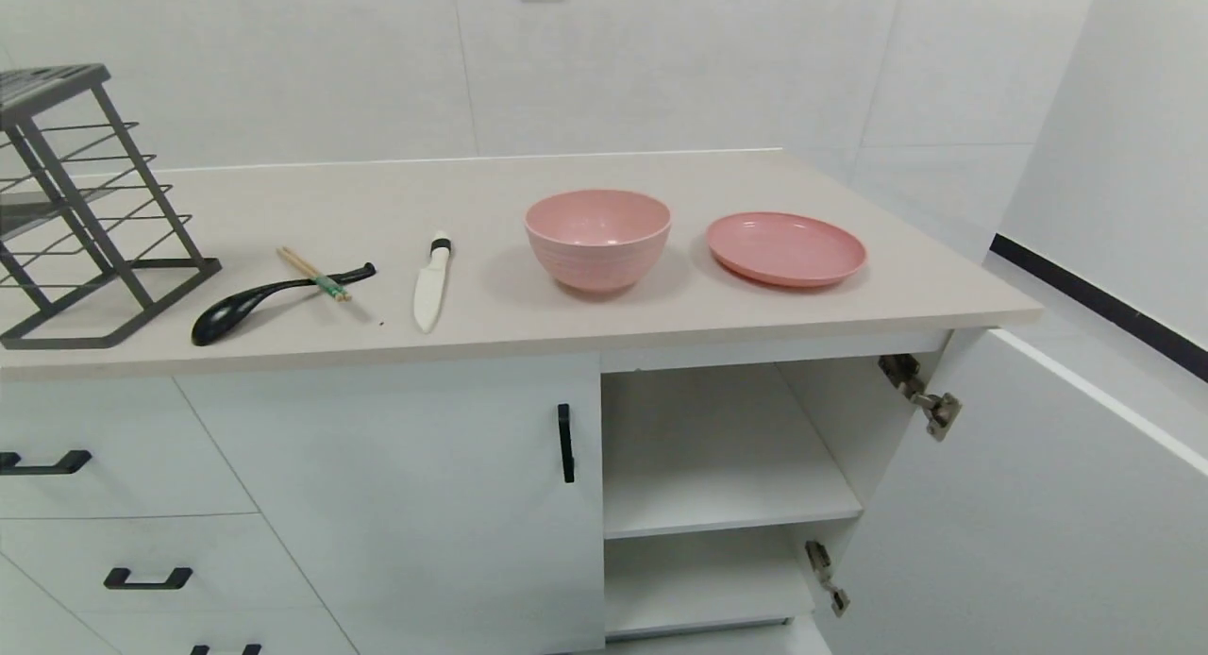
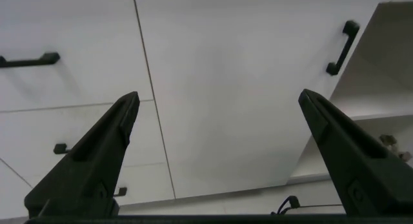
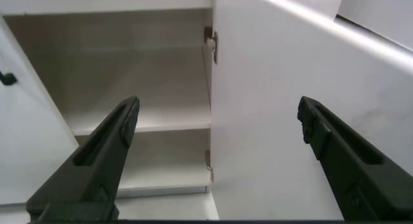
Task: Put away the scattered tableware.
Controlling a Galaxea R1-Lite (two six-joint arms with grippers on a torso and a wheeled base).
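**Q:** ok so where's all the tableware sitting?

**A:** All of it is up on the counter [image 1: 717, 306]. Going from the robot's left, a black spoon [image 1: 269, 301] lies flat with the chopsticks [image 1: 314, 275] crossed over its handle. Just beside that is a white knife [image 1: 431, 283], tip pointing at the front edge. Then there's a pink bowl [image 1: 597, 238], upright, and a pink plate [image 1: 786, 248] on the right, near the bowl but not touching it. A dark wire rack [image 1: 90, 211] stands at the far left end, apart from the spoon.

**Q:** and the grippers? holding anything?

**A:** Nope. The left gripper [image 2: 219, 98] has its fingers spread wide with nothing between them. It's down low, facing the closed door [image 2: 232, 101] and the drawers [image 2: 71, 88] next to it. You can see the door's black handle [image 2: 342, 48] off to one side.

**Q:** right one?

**A:** Same deal. The right gripper [image 3: 218, 102] is wide apart and holds nothing. It's in front of the cupboard [image 3: 110, 69], looking in at a shelf [image 3: 142, 124], with the swung-out door [image 3: 290, 121] next to it and a hinge [image 3: 211, 43] on the frame.

**Q:** is that cupboard under the dishes?

**A:** Pretty much. From the head camera the opening sits below the bowl and plate, with two shelves inside.
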